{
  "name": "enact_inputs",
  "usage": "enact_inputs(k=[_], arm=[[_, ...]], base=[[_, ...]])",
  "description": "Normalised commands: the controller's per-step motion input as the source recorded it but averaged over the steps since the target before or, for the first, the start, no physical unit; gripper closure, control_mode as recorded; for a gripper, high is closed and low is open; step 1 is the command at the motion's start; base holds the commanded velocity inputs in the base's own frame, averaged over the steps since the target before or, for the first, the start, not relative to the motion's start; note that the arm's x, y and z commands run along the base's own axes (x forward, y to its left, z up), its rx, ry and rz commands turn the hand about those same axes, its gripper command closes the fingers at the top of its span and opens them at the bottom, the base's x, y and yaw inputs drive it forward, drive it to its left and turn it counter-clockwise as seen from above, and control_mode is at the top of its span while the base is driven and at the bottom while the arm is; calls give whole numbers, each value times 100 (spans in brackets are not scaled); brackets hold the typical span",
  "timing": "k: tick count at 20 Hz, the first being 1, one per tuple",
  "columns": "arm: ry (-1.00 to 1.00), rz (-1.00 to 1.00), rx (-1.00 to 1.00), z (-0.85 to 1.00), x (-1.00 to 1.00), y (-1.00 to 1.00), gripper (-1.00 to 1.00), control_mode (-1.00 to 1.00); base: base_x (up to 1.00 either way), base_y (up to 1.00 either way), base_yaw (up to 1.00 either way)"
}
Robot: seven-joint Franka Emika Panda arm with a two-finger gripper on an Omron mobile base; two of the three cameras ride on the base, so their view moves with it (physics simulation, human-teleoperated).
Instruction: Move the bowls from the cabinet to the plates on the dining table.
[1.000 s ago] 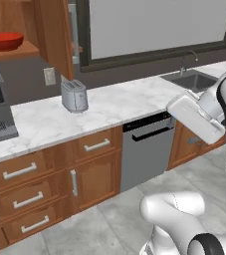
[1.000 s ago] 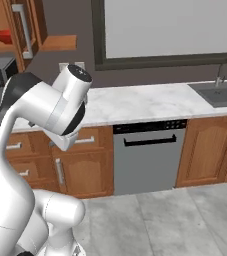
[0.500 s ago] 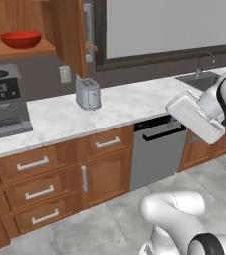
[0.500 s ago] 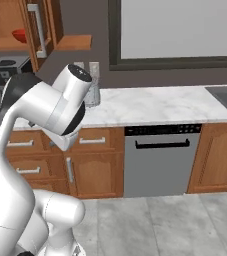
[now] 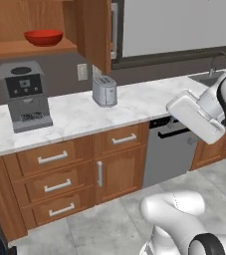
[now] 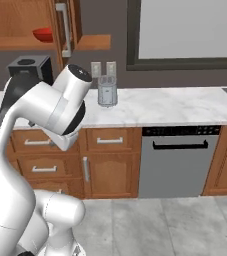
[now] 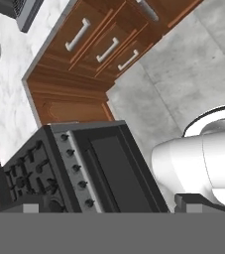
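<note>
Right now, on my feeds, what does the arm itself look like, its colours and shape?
The arm is glossy white, built of thick rounded links. A dark grey band rings its big joint, and a small grey cap sits on top. In the left base view a boxy white link shows. No cables show.

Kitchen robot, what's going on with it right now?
Nothing is being handled yet. The white arm is folded up in front of the counter. The red bowl sits on a shelf of the open cabinet, above the coffee machine; a toaster stands nearby. The end effector looks down at a stove, its tips barely visible.
</note>
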Motion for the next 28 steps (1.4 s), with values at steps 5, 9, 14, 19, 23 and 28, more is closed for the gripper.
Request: enact_inputs(k=[5, 9, 14, 19, 23, 28], arm=[[0, 0, 0, 0, 0, 0, -100, 100], [0, 0, 0, 0, 0, 0, -100, 100], [0, 0, 0, 0, 0, 0, -100, 100], [0, 0, 0, 0, 0, 0, -100, 100], [0, 0, 0, 0, 0, 0, -100, 100], [0, 0, 0, 0, 0, 0, -100, 100]], base=[[-11, 56, -3], [-4, 54, -4], [22, 41, -7], [29, 30, -7], [49, 25, -1], [53, 26, 0]])
